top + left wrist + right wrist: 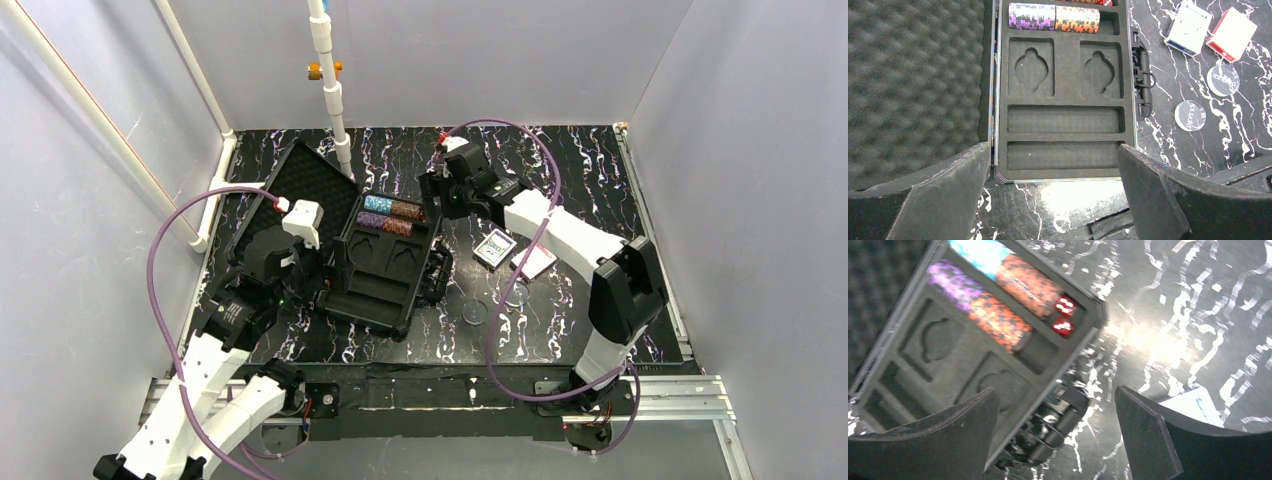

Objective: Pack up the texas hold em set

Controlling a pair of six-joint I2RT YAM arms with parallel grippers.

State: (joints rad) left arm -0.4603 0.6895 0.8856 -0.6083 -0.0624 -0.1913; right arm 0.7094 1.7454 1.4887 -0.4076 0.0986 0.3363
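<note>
Open black case (380,278), chip stacks (390,216) inside, two decks (495,248) beside

We see the top view lit brightly and evenly from above: the walls (760,150) glow pale, the table (600,170) stays dark, and shadows are faint. It is sharp, though the pipe (330,95) and wall edges lean outward toward the corners. From the left wrist we catch a white glare on the table just below the case (1063,120), the foam lid (913,85) sits dim, and the left fingers (948,200) up close are soft. The right wrist view is smeared throughout: chips (998,322) and dice (1066,305) streak, the teal stack (980,252) burns out, and glare washes the table.
</note>
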